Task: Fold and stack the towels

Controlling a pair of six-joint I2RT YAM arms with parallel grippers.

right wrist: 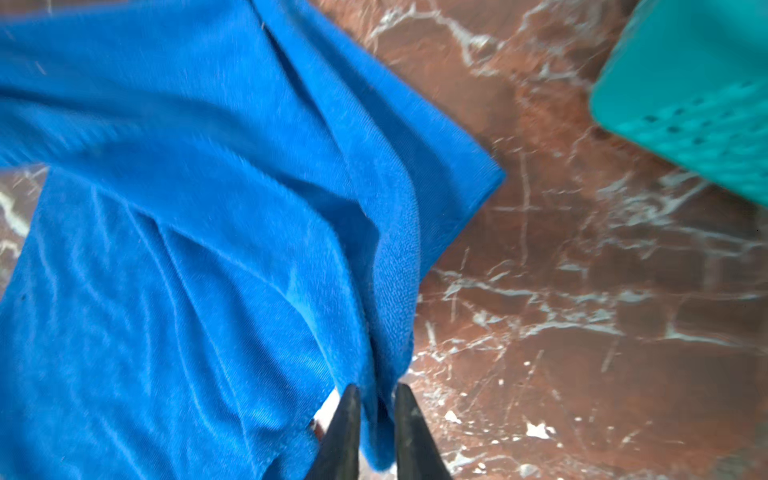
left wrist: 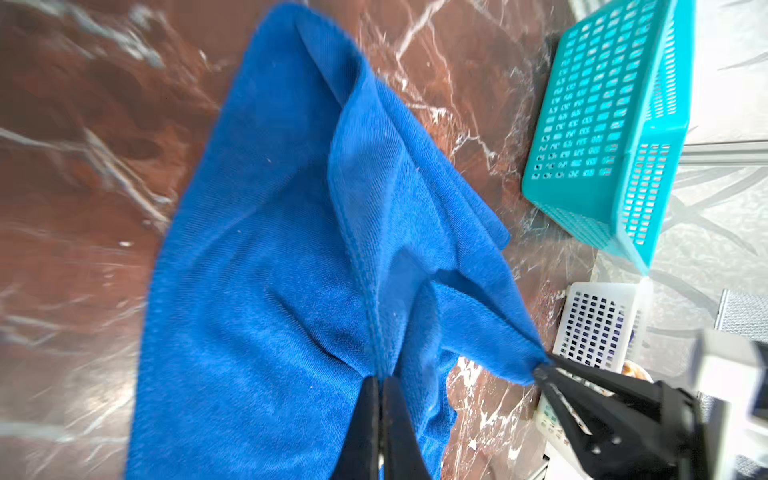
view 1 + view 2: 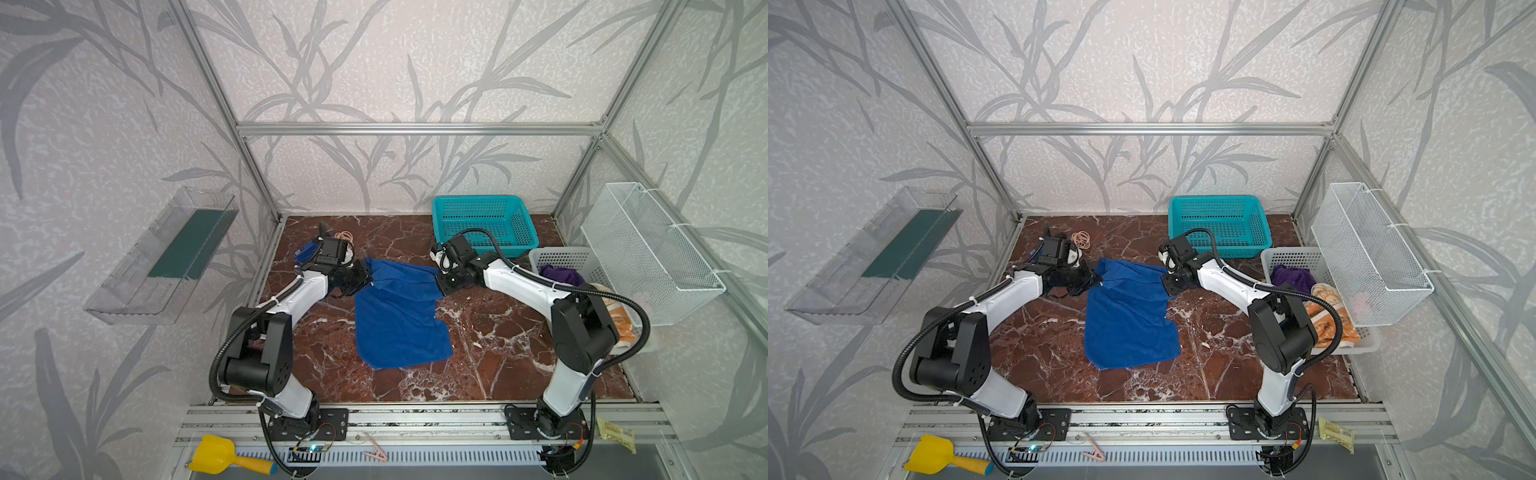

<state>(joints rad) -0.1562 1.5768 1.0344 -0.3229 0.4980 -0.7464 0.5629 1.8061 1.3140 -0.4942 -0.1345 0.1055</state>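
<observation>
The white plastic basket (image 3: 552, 254), full of little holes, holds a crumpled purple towel (image 3: 559, 275) and an orange towel (image 3: 1327, 322). The teal basket (image 3: 478, 216) sits just beside it. The soft blue towel (image 3: 399, 320) lies on the shiny brown stone table (image 3: 498, 357). The left gripper (image 2: 380, 380) is pinched tight on its hem. The right gripper (image 1: 376, 395) nips a corner, fingers slightly apart.

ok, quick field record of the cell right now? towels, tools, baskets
blue towel: near part on marble table, far edge lifted
left tool: shut on its far edge
right tool: pinching its corner
purple towel: bunched in white basket
orange patterned towel: same basket, crumpled
teal basket: no towel inside
stack: not started
</observation>
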